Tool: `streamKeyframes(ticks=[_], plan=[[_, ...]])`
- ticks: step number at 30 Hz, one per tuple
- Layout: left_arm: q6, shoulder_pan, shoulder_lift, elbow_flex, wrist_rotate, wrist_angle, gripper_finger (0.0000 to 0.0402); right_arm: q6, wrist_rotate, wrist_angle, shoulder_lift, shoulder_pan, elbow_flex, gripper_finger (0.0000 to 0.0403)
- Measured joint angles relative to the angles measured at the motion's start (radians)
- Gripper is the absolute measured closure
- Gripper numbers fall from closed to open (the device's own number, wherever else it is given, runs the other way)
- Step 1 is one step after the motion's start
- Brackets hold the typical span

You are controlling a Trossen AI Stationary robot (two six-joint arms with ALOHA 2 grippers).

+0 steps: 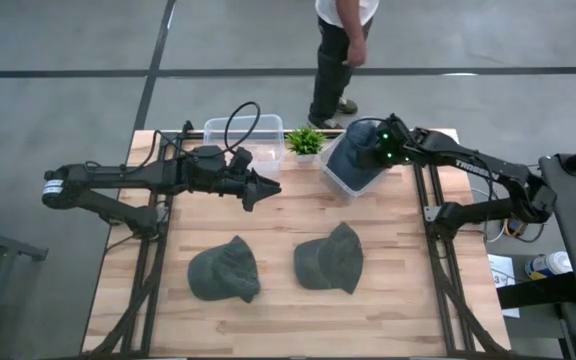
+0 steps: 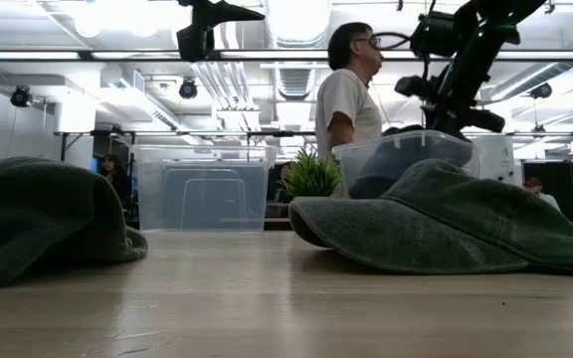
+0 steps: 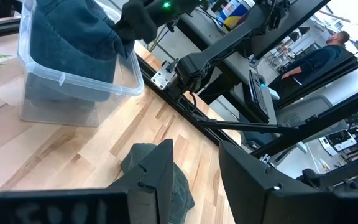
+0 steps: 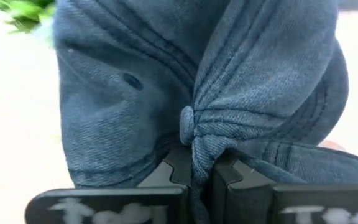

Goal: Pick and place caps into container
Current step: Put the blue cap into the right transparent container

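A slate-blue cap (image 1: pixel 356 152) sits in the clear container (image 1: pixel 340 183) at the table's far right. My right gripper (image 1: pixel 376 152) is above it, shut on the cap (image 4: pixel 241 74). Two olive-green caps rest flat on the wood: one near the table's middle (image 1: pixel 330 258), one to its left (image 1: pixel 225 270). In the low view they fill the foreground (image 2: pixel 436 224) (image 2: pixel 38 214). My left gripper (image 1: pixel 265 190) hovers open over the table's middle, behind the olive caps and touching nothing; its wrist view shows an olive cap (image 3: pixel 182 186) beyond the gripper (image 3: pixel 194 152). My right gripper pinches a gathered fold of the blue cap's crown (image 4: pixel 199 155) between its two fingers, right beside the top button (image 4: pixel 187 124). The fabric bunches into creases at the fingertips (image 4: pixel 229 171). The fingers come from above, slanting down. The cap's body lies in the container (image 3: pixel 73 81).
A second clear bin (image 1: pixel 243 135) stands at the far edge, left of a small green potted plant (image 1: pixel 306 140). A person (image 1: pixel 340 50) stands just beyond the far edge. Bare wood lies along the near edge and on the right of the olive caps.
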Motion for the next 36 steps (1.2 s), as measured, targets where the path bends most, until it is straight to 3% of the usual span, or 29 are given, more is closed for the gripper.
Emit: streamKeyframes(ticks=[12,28,32,36], plan=[[0.000,0.000,0.000,0.000,0.000,0.000,0.0280,-0.055,-0.016,-0.002,0.120,-0.008,0.001,0.0394],[0.007,0.000,0.000,0.000,0.000,-0.003,0.0280,-0.139,-0.027,-0.041,0.113,-0.012,0.046,0.0387],[0.007,0.000,0.000,0.000,0.000,-0.009,0.0280,-0.182,-0.084,-0.043,0.114,-0.027,0.083,0.0354],[0.003,0.000,0.000,0.000,0.001,-0.009,0.0280,-0.233,-0.118,-0.099,0.129,-0.032,0.125,0.0293]])
